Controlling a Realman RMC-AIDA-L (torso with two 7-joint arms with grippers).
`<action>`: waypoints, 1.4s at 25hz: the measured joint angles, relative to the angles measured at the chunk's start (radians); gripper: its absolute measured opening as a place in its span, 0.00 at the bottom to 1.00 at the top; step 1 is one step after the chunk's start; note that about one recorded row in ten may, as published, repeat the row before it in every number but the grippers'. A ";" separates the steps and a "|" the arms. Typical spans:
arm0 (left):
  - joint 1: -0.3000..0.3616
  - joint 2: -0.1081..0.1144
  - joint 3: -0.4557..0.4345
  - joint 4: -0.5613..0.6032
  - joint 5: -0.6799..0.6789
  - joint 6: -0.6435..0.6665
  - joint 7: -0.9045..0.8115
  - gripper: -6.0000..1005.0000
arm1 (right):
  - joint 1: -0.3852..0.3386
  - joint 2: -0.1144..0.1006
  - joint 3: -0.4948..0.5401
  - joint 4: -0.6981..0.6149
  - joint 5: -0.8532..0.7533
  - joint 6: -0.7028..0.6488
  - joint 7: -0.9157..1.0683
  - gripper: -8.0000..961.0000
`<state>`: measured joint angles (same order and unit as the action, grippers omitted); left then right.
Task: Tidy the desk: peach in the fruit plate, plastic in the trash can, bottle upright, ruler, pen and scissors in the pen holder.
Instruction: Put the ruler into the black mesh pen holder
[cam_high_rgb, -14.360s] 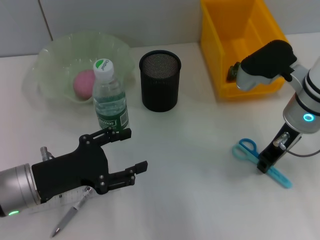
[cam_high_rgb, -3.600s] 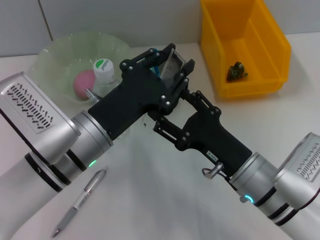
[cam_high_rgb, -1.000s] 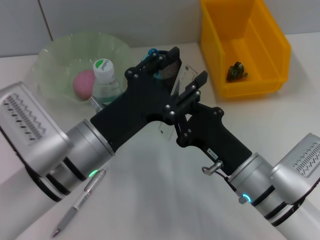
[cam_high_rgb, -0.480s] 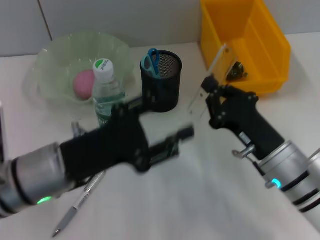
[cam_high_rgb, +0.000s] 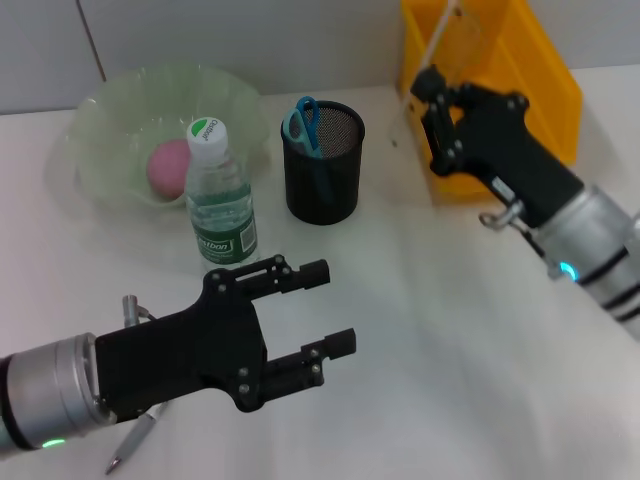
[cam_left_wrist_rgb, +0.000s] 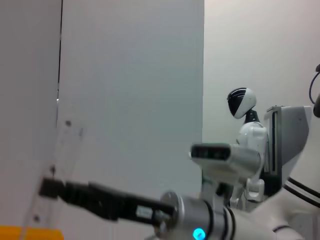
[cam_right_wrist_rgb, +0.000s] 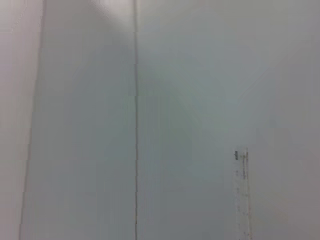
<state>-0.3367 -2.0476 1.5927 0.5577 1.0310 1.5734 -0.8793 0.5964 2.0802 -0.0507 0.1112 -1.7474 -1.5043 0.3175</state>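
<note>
Nearest the camera in the head view, the left end effector (cam_high_rgb: 318, 315) is held well above the white desk (cam_high_rgb: 420, 330), its two fingers spread apart with nothing between them. Just beneath its wrist, a pen (cam_high_rgb: 135, 442) is seen lying on the desk, partly covered by the arm. A little farther back, the water bottle (cam_high_rgb: 218, 195) is found standing upright with its green-and-white cap on top, just in front of the pale green fruit plate (cam_high_rgb: 120, 130), in which the pink peach (cam_high_rgb: 167, 167) is resting. Beside the bottle, the black mesh pen holder (cam_high_rgb: 322, 162) is seen with the blue scissors (cam_high_rgb: 301, 122) standing in it, handles up.

To the right and farther back, the right end effector (cam_high_rgb: 432, 85) is raised in front of the yellow bin (cam_high_rgb: 545, 75), clenched on a clear ruler (cam_high_rgb: 440, 35) that is held upright, tilted slightly, rising above the fingers. The ruler is thus well apart from the pen holder, off to its right. In the left wrist view, the same ruler (cam_left_wrist_rgb: 62, 160) is seen against the wall.
</note>
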 joint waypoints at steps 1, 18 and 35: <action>-0.015 -0.002 -0.001 -0.022 0.001 0.000 0.001 0.64 | 0.028 0.000 0.000 -0.023 0.000 0.000 -0.002 0.05; -0.048 -0.011 -0.017 -0.053 0.005 -0.016 -0.015 0.64 | 0.200 0.008 0.028 -0.006 0.008 0.267 -0.075 0.08; -0.051 -0.018 -0.019 -0.064 -0.001 -0.016 -0.015 0.64 | 0.221 0.008 0.038 0.002 0.010 0.387 -0.065 0.11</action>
<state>-0.3881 -2.0654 1.5737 0.4937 1.0297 1.5569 -0.8943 0.8177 2.0877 -0.0130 0.1130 -1.7378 -1.1173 0.2524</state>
